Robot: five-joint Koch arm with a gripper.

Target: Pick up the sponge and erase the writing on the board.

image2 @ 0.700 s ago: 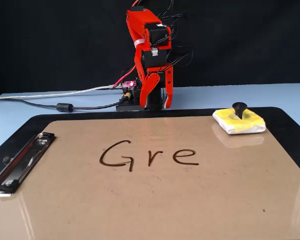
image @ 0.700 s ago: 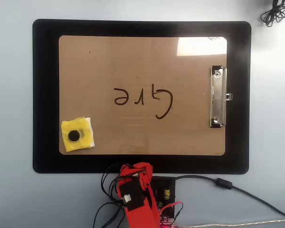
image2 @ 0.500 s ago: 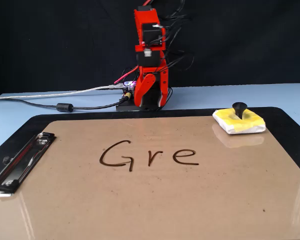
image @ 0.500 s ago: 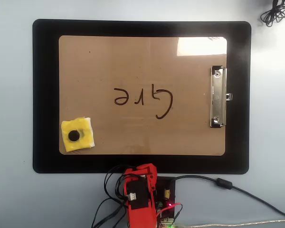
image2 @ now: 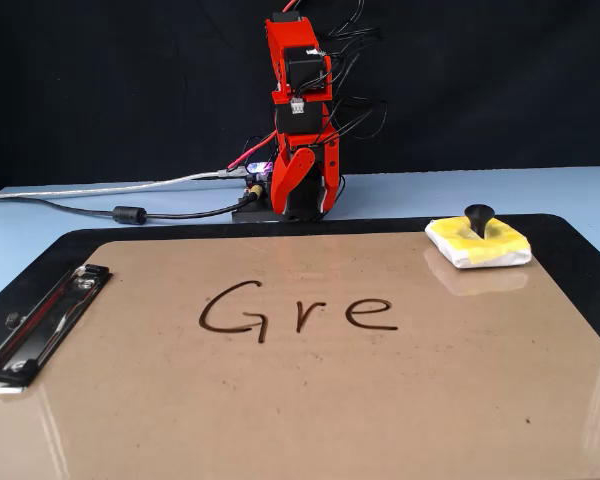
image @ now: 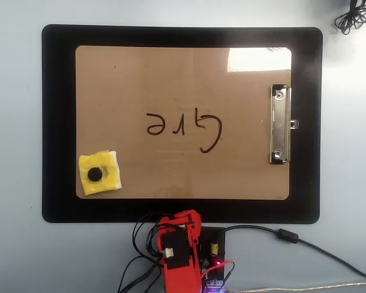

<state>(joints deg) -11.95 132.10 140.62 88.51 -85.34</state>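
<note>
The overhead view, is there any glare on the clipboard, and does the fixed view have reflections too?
Overhead view: a bright white glare patch sits on the clipboard at its top right corner, above the metal clip; the writing stays clear. Fixed view: the glossy surface mirrors the sponge faintly just below it, and the near edge looks washed out.

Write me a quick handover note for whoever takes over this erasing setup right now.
End effector: folded down at the red arm's base, off the board, holding nothing; the views do not settle whether it is open or shut.
Small yellow square sponge with a black knob: lying on the tan clipboard at the corner nearest the arm, lower left in the overhead view, untouched.
Dark marker writing "Gre": intact across the middle of the clipboard.
Done: nothing.
Left: reach to the sponge, grip it by the knob, wipe the letters off.
</note>
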